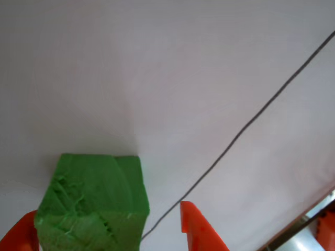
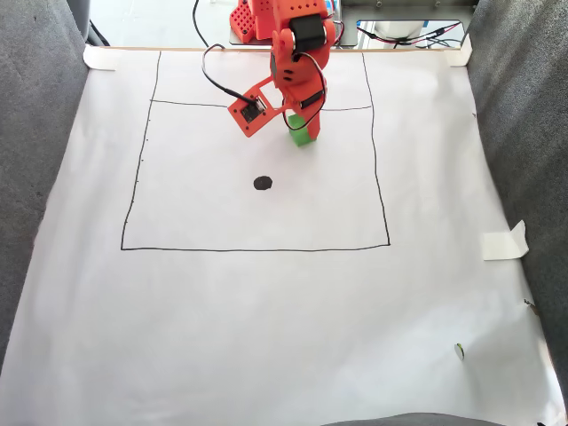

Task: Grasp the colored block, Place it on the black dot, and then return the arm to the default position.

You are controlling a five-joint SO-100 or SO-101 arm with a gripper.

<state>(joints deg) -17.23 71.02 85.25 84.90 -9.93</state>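
Note:
In the other view, the green cube [image 1: 94, 204], scratched and dented, sits low left on the white paper. My gripper [image 1: 107, 207] is open around it. The left orange finger [image 1: 21, 235] is right against the cube, and the right finger [image 1: 199, 230] stands apart from it with bare paper in the gap. In the fixed view, the orange arm [image 2: 297, 53] reaches down from the top edge, and its gripper [image 2: 300, 117] is over the cube [image 2: 303, 133]. The black dot [image 2: 263, 183] lies uncovered, below and left of the cube.
A drawn thin-line rectangle [image 2: 257, 249] frames the work area on the paper; one of its lines [image 1: 251, 120] runs diagonally past the right finger. Grey fabric [image 2: 35, 177] flanks both sides. A tape piece [image 2: 504, 241] sits at the right, cables and electronics [image 2: 399, 31] at the top.

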